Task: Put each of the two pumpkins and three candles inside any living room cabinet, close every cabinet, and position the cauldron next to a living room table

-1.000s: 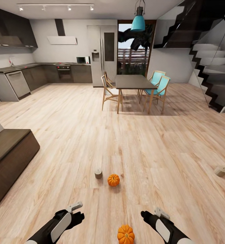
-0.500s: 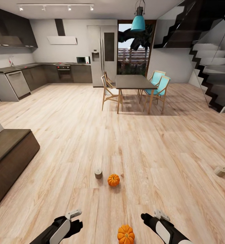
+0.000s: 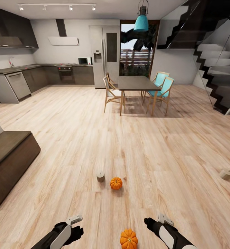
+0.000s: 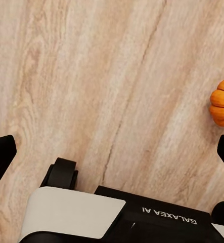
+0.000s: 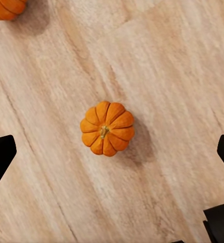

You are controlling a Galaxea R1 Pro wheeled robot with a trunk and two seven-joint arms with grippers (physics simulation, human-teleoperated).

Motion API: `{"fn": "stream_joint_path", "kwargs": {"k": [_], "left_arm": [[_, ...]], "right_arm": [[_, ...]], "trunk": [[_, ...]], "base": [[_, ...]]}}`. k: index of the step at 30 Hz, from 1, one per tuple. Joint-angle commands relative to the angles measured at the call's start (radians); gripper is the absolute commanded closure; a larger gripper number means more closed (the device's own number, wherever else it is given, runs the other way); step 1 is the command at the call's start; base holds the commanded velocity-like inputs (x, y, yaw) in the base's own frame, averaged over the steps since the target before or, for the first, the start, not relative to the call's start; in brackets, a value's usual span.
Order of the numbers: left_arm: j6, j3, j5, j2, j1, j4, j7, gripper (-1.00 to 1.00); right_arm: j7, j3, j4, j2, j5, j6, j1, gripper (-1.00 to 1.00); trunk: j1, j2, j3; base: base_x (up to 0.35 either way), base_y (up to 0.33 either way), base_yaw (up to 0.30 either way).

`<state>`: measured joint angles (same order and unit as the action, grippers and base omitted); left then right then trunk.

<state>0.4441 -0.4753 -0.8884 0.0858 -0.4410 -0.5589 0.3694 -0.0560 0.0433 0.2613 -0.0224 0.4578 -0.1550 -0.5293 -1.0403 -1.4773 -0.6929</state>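
Pumpkin (image 5: 107, 127) is framed between wide-open right gripper (image 5: 112, 152) fingers; rolling toward 12 o'clock is risked if nudged off-centre.

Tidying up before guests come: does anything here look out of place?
Yes: two pumpkins and two candles sit on the bare wood floor. One candle stands upright; the other, far right, stands upright too.

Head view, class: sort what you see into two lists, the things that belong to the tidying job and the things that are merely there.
Belongs to the job:
near pumpkin
far pumpkin
upright candle
second upright candle
dark brown cabinet
left hand and right hand, both empty

Merely there:
dining table
chairs
fridge
staircase
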Motion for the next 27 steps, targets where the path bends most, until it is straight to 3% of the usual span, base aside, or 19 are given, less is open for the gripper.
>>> {"fn": "stream_joint_path", "kwargs": {"k": [1, 9, 11, 14, 17, 21, 27], "left_arm": [[0.000, -0.008, -0.010, 0.002, -0.001, -0.002, 0.009, -1.00], [-0.001, -0.011, -0.010, 0.002, -0.001, -0.005, 0.008, -1.00], [0.003, -0.011, -0.010, 0.002, -0.003, -0.012, 0.008, -1.00], [0.016, -0.012, -0.008, 0.000, -0.005, -0.047, 0.016, -1.00], [0.068, -0.010, -0.006, 0.001, -0.011, -0.101, 0.032, -1.00], [0.153, -0.004, -0.008, 0.008, -0.068, -0.126, 0.073, -1.00], [0.226, 0.009, -0.016, 0.011, -0.113, -0.136, 0.096, -1.00]], "right_arm": [[-0.004, 0.004, 0.003, -0.001, 0.002, -0.006, 0.000, -1.00], [-0.004, -0.001, 0.009, -0.001, 0.002, -0.008, 0.000, -1.00], [-0.007, -0.016, 0.011, -0.001, 0.001, -0.014, 0.000, -1.00], [-0.011, -0.069, 0.008, -0.001, 0.004, -0.048, 0.000, -1.00], [-0.015, -0.114, 0.027, -0.002, 0.004, -0.149, 0.000, -1.00], [-0.021, -0.128, 0.058, -0.002, 0.005, -0.276, -0.016, -1.00], [-0.088, -0.132, 0.078, -0.002, 0.006, -0.366, -0.058, -1.00]], "trunk": [[-0.004, -0.008, -0.004], [-0.035, -0.064, -0.029], [-0.042, -0.078, -0.035], [-0.054, -0.099, -0.045], [-0.065, -0.120, -0.054], [-0.081, -0.148, -0.067], [-0.104, -0.190, -0.086]], "base": [[0.000, 0.000, 0.000], [0.000, 0.000, 0.000], [0.000, 0.000, 0.000], [0.000, 0.000, 0.000], [0.000, 0.000, 0.000], [0.000, 0.000, 0.000], [0.000, 0.000, 0.000]]}}
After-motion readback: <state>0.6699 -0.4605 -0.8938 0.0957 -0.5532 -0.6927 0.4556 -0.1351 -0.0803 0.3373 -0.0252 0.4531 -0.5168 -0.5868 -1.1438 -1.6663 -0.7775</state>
